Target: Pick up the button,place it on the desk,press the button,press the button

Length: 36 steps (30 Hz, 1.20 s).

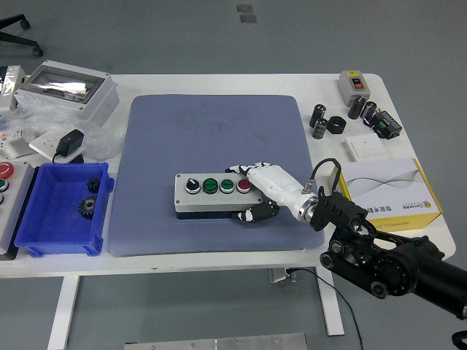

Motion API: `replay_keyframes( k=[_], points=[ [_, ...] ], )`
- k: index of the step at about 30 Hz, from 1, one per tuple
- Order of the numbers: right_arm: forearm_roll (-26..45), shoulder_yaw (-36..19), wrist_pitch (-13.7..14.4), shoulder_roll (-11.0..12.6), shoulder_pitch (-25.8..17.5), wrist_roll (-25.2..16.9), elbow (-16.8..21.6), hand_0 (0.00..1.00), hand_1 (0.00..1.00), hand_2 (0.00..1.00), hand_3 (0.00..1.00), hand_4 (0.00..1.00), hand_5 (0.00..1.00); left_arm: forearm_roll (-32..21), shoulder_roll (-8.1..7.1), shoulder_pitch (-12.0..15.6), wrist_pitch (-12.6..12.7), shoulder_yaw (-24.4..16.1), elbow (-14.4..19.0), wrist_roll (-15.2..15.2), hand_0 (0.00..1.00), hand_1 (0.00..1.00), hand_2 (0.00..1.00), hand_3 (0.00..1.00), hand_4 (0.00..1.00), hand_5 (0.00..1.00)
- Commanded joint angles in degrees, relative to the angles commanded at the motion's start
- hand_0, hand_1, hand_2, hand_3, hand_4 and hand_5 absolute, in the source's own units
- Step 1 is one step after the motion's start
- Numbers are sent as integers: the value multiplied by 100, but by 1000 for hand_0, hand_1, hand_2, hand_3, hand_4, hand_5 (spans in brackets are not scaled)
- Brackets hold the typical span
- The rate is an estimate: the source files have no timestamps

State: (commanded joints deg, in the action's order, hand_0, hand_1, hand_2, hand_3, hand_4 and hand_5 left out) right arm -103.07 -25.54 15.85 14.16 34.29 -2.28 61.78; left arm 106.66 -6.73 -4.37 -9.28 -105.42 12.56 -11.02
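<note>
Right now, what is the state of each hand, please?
Left hand: not in view.
Right hand: fingers closed around the right end of the button box, gripping it on the blue mat.

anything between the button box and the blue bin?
Head view: only bare blue mat between the button box and the blue bin.
</note>
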Motion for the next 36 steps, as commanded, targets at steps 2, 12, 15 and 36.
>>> replay_keyframes(
  k=[2, 12, 15, 36],
  points=[
    [-14, -25, -12, 34, -1, 10, 50, 915, 839, 883, 983, 769, 194, 6, 0, 1, -40, -15, 2, 19, 667, 551, 507, 557, 295, 2],
    [15, -68, -82, 122, 16, 19, 168, 954, 872, 998, 998, 885, 281, 6, -14, 0, -234, -62, 10, 89, 668, 550, 505, 554, 294, 2],
    [39, -49, -119, 119, 41, 24, 163, 954, 872, 998, 998, 885, 281, 15, -18, -1, -331, -90, 19, 93, 668, 550, 505, 554, 294, 2],
    [1140, -1218, -964, 1813, -708, -147, 2157, 971, 875, 998, 998, 914, 333, -76, -43, 44, -597, -121, 89, -14, 671, 550, 503, 558, 281, 2]
  ],
)
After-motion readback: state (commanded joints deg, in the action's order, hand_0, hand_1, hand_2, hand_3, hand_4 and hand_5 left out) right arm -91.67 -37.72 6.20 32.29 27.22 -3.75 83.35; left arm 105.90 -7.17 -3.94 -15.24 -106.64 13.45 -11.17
